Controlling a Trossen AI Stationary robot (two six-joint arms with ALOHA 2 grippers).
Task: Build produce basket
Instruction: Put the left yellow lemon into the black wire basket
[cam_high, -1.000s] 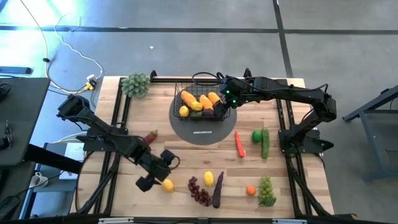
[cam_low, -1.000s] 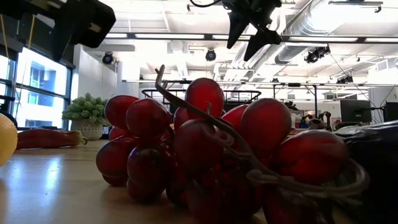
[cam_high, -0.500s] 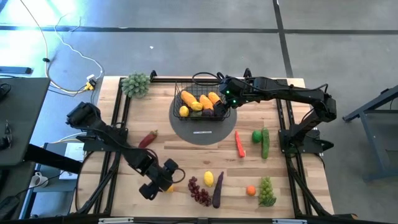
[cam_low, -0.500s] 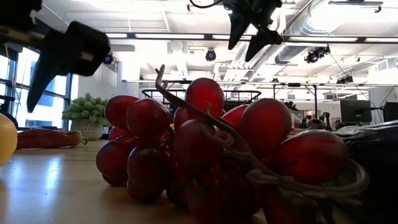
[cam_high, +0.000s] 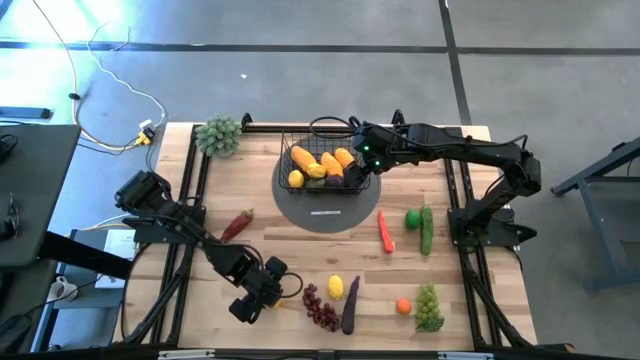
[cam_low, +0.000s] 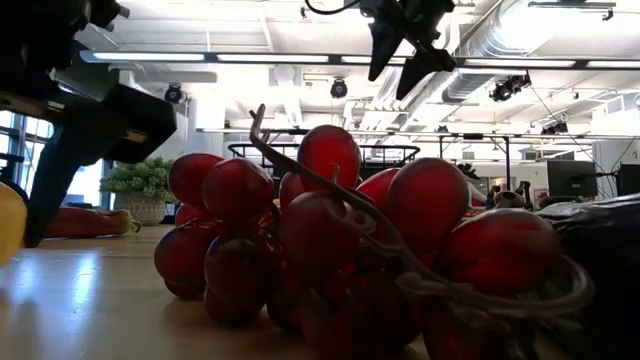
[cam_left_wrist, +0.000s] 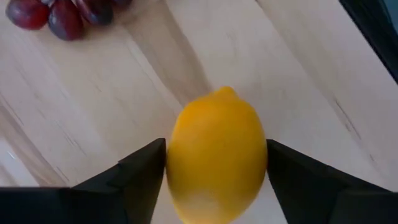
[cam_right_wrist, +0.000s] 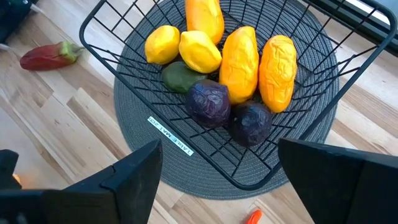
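Observation:
A yellow lemon (cam_left_wrist: 216, 155) lies on the wooden table near its front edge, with my left gripper (cam_left_wrist: 216, 168) down over it, one finger on each side. The high view hides this lemon under the left gripper (cam_high: 268, 296). The black wire basket (cam_high: 300, 150) stands on a round grey mat (cam_high: 325, 218) at the back. It holds lemons, orange mangoes (cam_right_wrist: 242, 59) and dark purple pieces. My right gripper (cam_high: 362, 165) hangs open above the basket's right side, holding nothing. My left gripper has the lemon between its two fingers, which lie against its two long sides (cam_left_wrist: 171, 158). The fingers come steeply from above and lie across the lemon. The lemon rests on the table, its pointed end away from the wrist.
On the front of the table lie red grapes (cam_high: 320, 307), a second lemon (cam_high: 336, 288), an eggplant (cam_high: 350, 305), an orange (cam_high: 403, 306) and green grapes (cam_high: 429, 308). A carrot (cam_high: 386, 232) and a cucumber (cam_high: 427, 230) lie at the right, a red pepper (cam_high: 237, 224) at the left, and a leafy bunch (cam_high: 218, 135) at the back left.
My left gripper has come down and gone toward the table's near edge, onto the lemon. That lemon showed beside it a second ago and is now covered in the high view. The lemon has stayed in place.

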